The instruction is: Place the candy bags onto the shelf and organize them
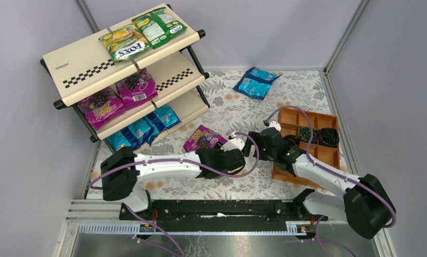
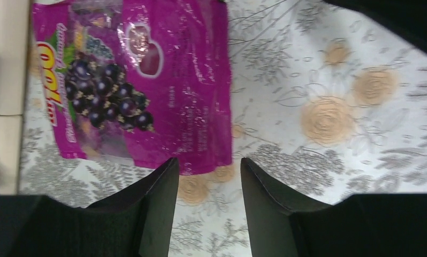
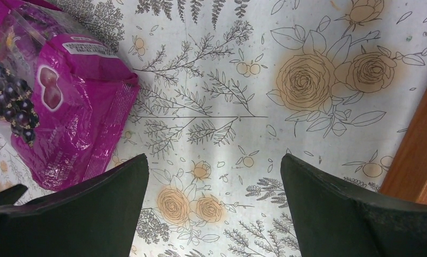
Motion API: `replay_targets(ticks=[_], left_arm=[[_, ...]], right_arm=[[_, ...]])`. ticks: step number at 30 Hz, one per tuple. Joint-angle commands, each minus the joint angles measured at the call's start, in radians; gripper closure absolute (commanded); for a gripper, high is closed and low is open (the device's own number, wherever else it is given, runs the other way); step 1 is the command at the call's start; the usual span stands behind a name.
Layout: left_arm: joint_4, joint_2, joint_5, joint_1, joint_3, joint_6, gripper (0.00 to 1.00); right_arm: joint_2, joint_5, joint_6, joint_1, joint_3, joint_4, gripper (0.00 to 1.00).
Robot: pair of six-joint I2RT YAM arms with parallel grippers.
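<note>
A magenta candy bag (image 1: pixel 203 138) lies on the floral cloth in front of the shelf (image 1: pixel 88 69); it also shows in the left wrist view (image 2: pixel 130 85) and the right wrist view (image 3: pixel 50 101). My left gripper (image 2: pixel 208 166) is open and empty, its tips just short of the bag's near edge. My right gripper (image 3: pixel 214 166) is wide open and empty over bare cloth, to the right of that bag. A blue bag (image 1: pixel 256 82) lies at the back. The shelf holds two green bags (image 1: pixel 141 35) on top, two magenta bags (image 1: pixel 117 96) in the middle and blue bags (image 1: pixel 144 127) at the bottom.
An orange-brown compartment tray (image 1: pixel 309 147) with black coiled items stands at the right, its edge in the right wrist view (image 3: pixel 417 155). The two arms' wrists are close together mid-table. Grey walls enclose the table.
</note>
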State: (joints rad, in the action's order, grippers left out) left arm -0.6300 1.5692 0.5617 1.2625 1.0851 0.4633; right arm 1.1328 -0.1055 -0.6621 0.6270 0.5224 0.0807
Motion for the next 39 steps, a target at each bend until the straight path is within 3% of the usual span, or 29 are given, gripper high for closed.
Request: replay_targets(ticks=[1, 10, 15, 24, 27, 30, 32, 39], left_arm=[[-0.023, 0.027, 0.143, 0.000, 0.036, -0.058, 0.50], [0.043, 0.105, 0.105, 0.000, 0.015, -0.068, 0.53], [0.046, 0.129, 0.158, 0.000, -0.006, -0.055, 0.53], [0.083, 0.167, 0.224, 0.000, -0.028, -0.053, 0.69], [0.100, 0.172, 0.249, 0.000, -0.041, -0.061, 0.66], [0.099, 0.191, 0.254, -0.001, -0.040, -0.066, 0.55], [0.100, 0.201, 0.253, 0.000, -0.045, -0.059, 0.55], [0.102, 0.173, 0.260, 0.000, -0.057, -0.056, 0.87]], right_arm=[[-0.015, 0.027, -0.022, -0.011, -0.012, -0.038, 0.00], [0.030, 0.104, -0.063, -0.016, -0.030, -0.116, 0.00], [0.023, 0.104, -0.054, -0.019, -0.019, -0.108, 0.00], [0.031, 0.104, -0.055, -0.019, -0.007, -0.093, 0.00], [0.023, 0.101, -0.053, -0.020, -0.010, -0.092, 0.00], [0.031, 0.104, -0.054, -0.021, -0.010, -0.097, 0.00], [0.038, 0.104, -0.058, -0.021, -0.013, -0.104, 0.00], [0.080, 0.190, -0.099, -0.021, -0.026, -0.168, 0.00]])
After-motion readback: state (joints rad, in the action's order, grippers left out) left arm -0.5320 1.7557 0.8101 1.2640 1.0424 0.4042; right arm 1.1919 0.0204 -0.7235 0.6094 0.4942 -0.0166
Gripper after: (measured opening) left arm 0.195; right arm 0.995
